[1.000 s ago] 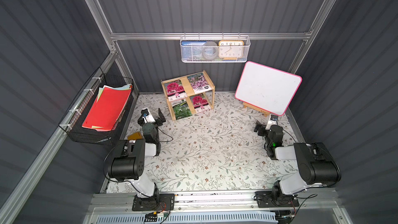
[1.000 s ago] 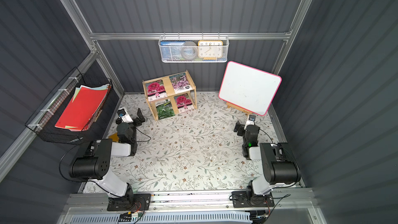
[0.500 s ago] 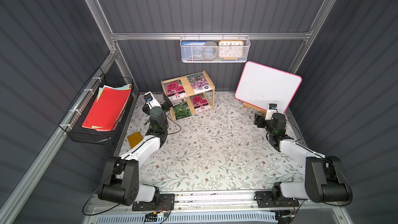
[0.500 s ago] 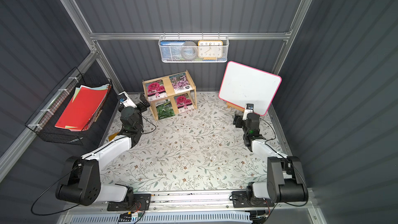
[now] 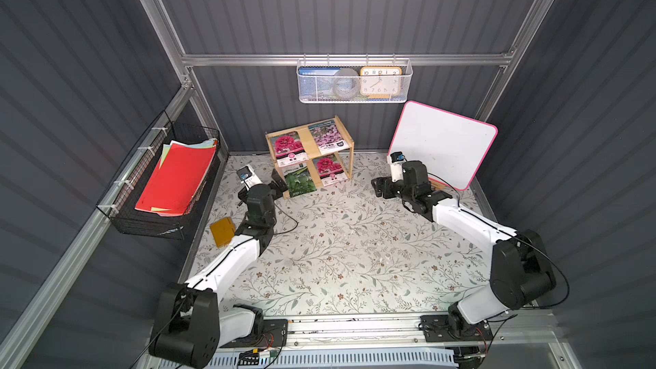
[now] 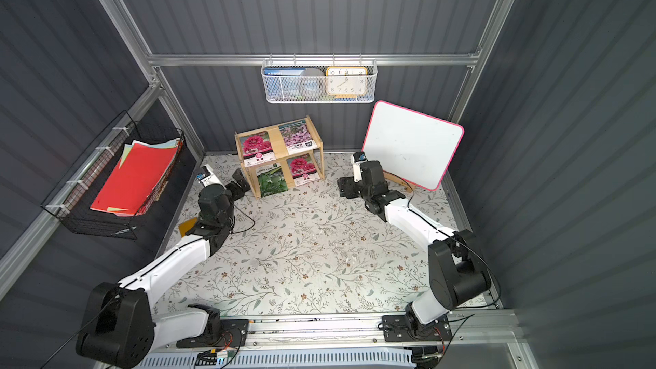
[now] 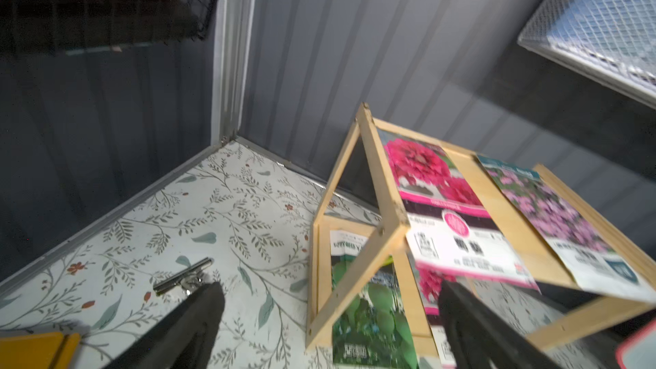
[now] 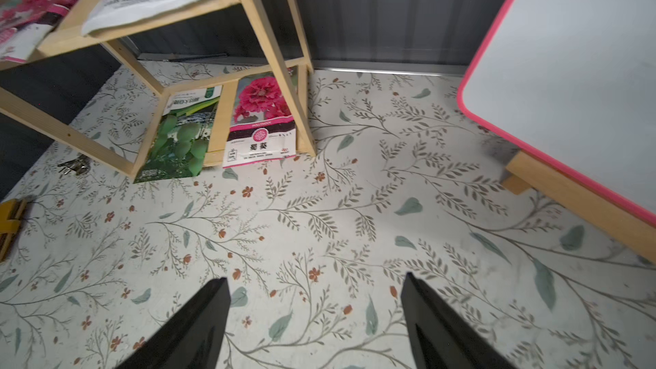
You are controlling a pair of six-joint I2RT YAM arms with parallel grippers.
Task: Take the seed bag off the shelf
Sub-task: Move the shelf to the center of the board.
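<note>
The floral-printed white tabletop (image 5: 355,243) is set with a small two-tier light wooden shelf (image 5: 307,143) at the back, a pink-rimmed whiteboard (image 5: 443,143) on a wooden foot, a flat yellow piece (image 5: 222,231) and a silver metal clip (image 7: 182,276). A red-flowered seed bag (image 5: 288,145) and a purple-flowered seed bag (image 5: 327,135) are laid on its top board, a green-leaved seed bag (image 5: 300,182) and a second red-flowered bag (image 5: 328,168) on its lower board.

left arm: was already reaching out a second ago; still stretched out toward 12 o'clock.
left gripper (image 5: 279,182): moved up a little, still just beside the shelf (image 5: 307,140), at the shelf's 8 o'clock.
right arm: was also reaching out a second ago; now reaches toward 11 o'clock.
right gripper (image 5: 378,186): half a second ago it was up by the whiteboard (image 5: 442,143); since swung round to face the shelf from its 4 o'clock, near but apart.
yellow block (image 5: 222,231): mostly covered by the left arm a second ago; now in plain view at the arm's 9 o'clock.
</note>
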